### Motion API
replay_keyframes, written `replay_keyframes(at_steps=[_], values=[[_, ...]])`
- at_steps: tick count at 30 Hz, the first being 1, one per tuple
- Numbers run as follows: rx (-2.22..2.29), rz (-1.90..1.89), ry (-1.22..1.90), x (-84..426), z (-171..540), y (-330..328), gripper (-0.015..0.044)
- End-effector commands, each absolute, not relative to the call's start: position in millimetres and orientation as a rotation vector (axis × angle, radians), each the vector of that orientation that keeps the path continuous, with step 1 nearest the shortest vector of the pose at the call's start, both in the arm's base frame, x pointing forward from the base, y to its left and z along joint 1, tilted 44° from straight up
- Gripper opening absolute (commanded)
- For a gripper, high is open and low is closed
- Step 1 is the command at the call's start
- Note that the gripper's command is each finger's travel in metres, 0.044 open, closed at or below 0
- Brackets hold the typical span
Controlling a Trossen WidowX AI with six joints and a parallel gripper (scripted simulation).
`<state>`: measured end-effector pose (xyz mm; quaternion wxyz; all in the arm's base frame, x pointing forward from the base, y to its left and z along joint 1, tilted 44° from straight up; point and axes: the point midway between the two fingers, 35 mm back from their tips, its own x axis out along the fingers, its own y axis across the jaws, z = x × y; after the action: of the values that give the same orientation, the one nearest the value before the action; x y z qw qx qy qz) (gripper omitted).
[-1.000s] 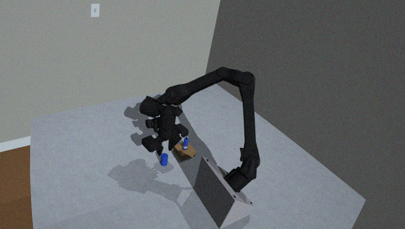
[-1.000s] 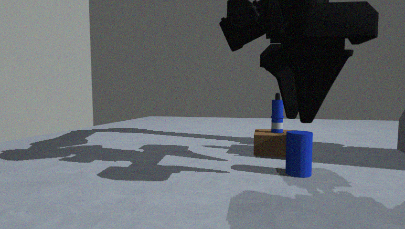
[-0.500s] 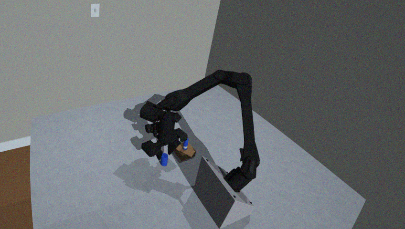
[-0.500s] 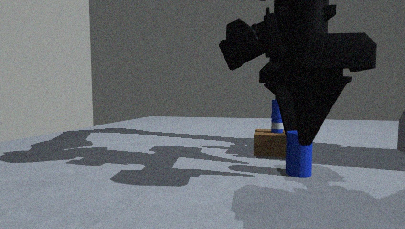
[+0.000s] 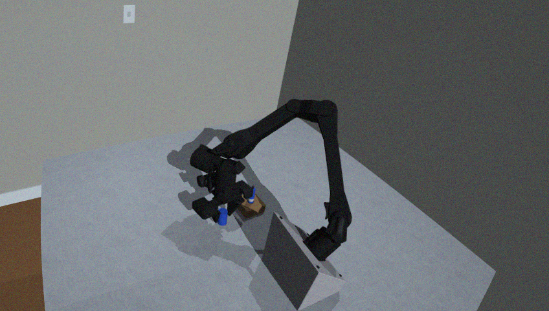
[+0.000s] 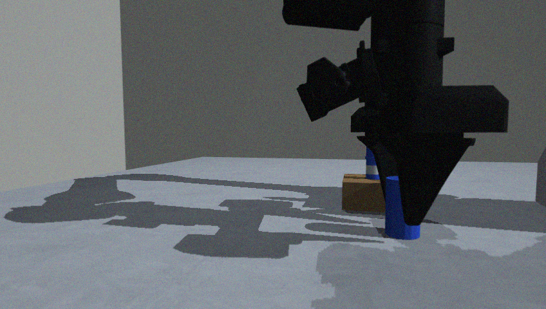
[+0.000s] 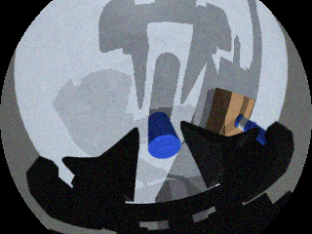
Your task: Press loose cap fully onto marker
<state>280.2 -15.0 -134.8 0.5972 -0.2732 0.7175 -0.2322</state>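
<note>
The blue cap [image 5: 222, 218] [image 6: 393, 206] [image 7: 164, 146] stands upright on the table. My gripper [image 5: 224, 216] [image 6: 402, 219] [image 7: 159, 128] is open and points down, with its fingers low on either side of the cap. Gaps show between the cap and both fingers in the wrist view. The blue marker [image 5: 251, 197] [image 6: 371, 168] [image 7: 248, 126] with a white band stands upright in the brown holder block [image 5: 258, 208] [image 6: 360, 196] [image 7: 225, 113]. My gripper hides part of the marker, including its tip.
The holder block and marker stand close beside one finger, on the right in the wrist view. The grey wedge-shaped base [image 5: 289, 262] of my arm stands on the table [image 5: 96, 200] [image 6: 114, 275]. Walls stand behind the table.
</note>
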Motion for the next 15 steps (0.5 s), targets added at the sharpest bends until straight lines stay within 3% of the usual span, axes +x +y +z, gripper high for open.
replay_keyframes(at_steps=[1, 4, 13, 15], values=[[-0.642, -0.536, 1.667, 278.8, -136.8, -17.8, 0.0221], [-0.642, -0.536, 1.667, 278.8, -136.8, -17.8, 0.0142], [-0.642, -0.536, 1.667, 279.0, -137.0, -17.7, 0.0082], [-0.641, -0.536, 1.667, 279.5, -135.5, -16.2, 0.0030]])
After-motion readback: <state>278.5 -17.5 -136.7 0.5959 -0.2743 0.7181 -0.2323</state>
